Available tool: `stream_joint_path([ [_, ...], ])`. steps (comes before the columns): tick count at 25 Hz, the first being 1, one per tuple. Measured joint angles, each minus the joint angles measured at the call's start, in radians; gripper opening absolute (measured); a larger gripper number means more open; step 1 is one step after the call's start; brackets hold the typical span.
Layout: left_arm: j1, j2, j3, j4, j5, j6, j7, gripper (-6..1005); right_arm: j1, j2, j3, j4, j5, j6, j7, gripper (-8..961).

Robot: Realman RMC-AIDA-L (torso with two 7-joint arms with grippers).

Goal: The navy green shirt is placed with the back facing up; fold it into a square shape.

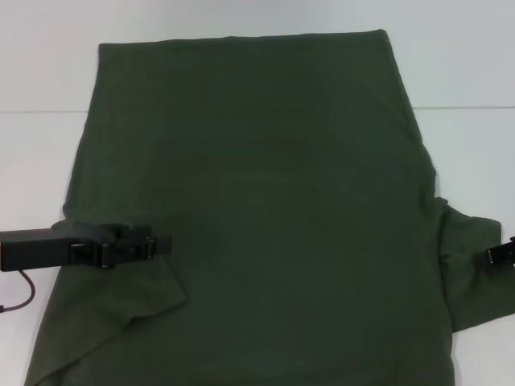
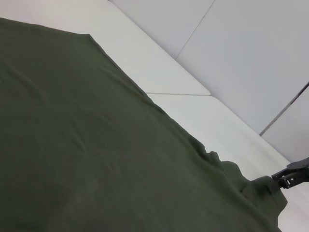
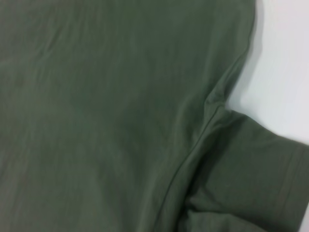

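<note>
The navy green shirt (image 1: 265, 225) lies spread flat on the white table (image 1: 40, 72), plain side up and hem at the far end. Its left sleeve (image 1: 137, 293) is folded inward onto the body. My left gripper (image 1: 163, 245) is raised over that fold, pointing toward the shirt's middle. My right gripper (image 1: 492, 255) is at the table's right edge, at the hem of the outspread right sleeve (image 1: 471, 265). In the left wrist view the right gripper (image 2: 277, 180) is open at the sleeve's edge, which rises slightly there. The right wrist view shows the sleeve seam (image 3: 203, 130).
White table (image 2: 203, 121) shows around the shirt at the back and on both sides, with a seam line (image 1: 467, 107) running across it. A dark cable (image 1: 20, 296) hangs beneath the left arm at the left edge.
</note>
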Motion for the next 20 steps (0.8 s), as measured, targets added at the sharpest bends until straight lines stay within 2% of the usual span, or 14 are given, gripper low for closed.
stream_joint_path([
  [9,0.002,-0.001,-0.001,0.0,0.0,0.001,0.0,594,-0.006,0.0,0.001,0.002,-0.005,0.033,0.02,303],
  [14,0.003,-0.002,-0.004,0.0,0.0,0.005,-0.001,594,-0.012,0.0,0.001,0.001,-0.008,0.053,0.029,46],
  [20,0.003,-0.002,-0.01,0.006,0.0,0.006,-0.001,594,-0.018,0.0,-0.001,0.0,-0.067,0.15,0.085,12],
])
